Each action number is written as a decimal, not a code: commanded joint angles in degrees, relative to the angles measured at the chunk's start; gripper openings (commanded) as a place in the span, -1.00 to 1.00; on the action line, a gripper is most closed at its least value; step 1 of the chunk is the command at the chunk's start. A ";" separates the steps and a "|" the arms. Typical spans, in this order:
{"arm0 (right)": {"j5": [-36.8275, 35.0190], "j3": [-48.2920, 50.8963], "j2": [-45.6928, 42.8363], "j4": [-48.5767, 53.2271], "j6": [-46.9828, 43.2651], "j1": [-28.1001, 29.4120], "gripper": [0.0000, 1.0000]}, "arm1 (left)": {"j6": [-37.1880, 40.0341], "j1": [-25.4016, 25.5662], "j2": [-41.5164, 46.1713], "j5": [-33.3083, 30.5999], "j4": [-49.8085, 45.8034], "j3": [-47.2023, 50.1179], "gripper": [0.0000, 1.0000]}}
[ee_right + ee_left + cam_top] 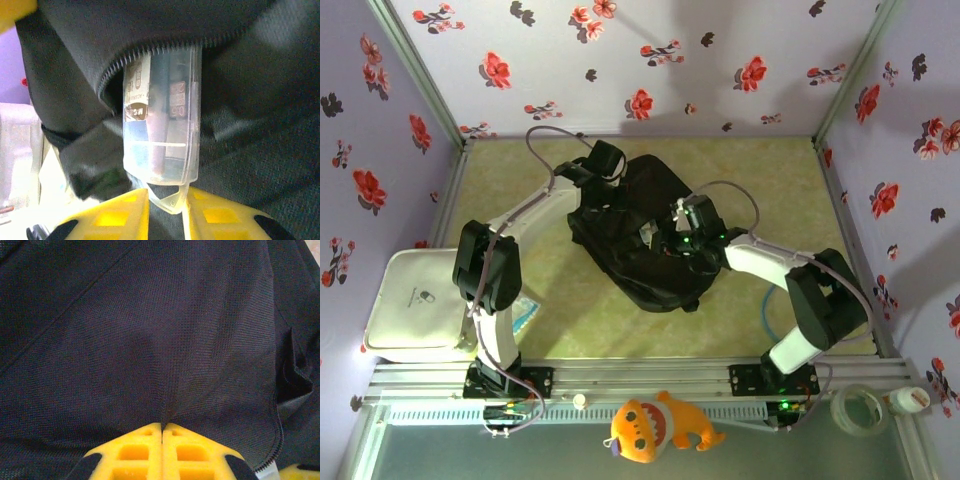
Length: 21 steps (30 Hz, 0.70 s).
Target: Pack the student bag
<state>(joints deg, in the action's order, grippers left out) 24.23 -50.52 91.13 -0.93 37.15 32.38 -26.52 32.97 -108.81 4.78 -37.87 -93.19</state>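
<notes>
The large black soft fabric student bag point(645, 275) lay centred in the top view, limp, probably best held by its zip edge; the left gripper point(162, 429) pinched its cloth at eleven o'clock, the right gripper point(167, 200) clamped a clear stiff plastic case point(160, 125) half inside at three.

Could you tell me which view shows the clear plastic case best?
Right wrist: the clear plastic case sits half inside the student bag's zip opening, tip between the right gripper's fingers. Top external gives at most a pale speck; left wrist, bag fabric.
</notes>
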 commanded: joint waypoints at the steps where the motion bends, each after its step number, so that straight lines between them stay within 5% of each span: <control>1: -2.69 -4.50 3.04 -0.63 -2.49 0.31 -0.58 | -0.67 -0.48 -0.75 1.53 1.33 0.23 -1.00; 13: -5.07 -10.50 10.58 -2.67 0.81 0.23 -0.77 | -2.11 -0.80 0.36 2.69 3.06 0.61 -0.99; 21: -9.58 -3.63 -1.26 0.54 -1.02 0.23 -0.49 | -7.15 -2.74 7.77 2.72 9.22 5.86 -0.23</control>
<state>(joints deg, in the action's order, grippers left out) 18.02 -55.33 95.18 -1.74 37.56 32.40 -30.61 31.73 -106.41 6.74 -32.67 -89.36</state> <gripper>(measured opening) 0.238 0.366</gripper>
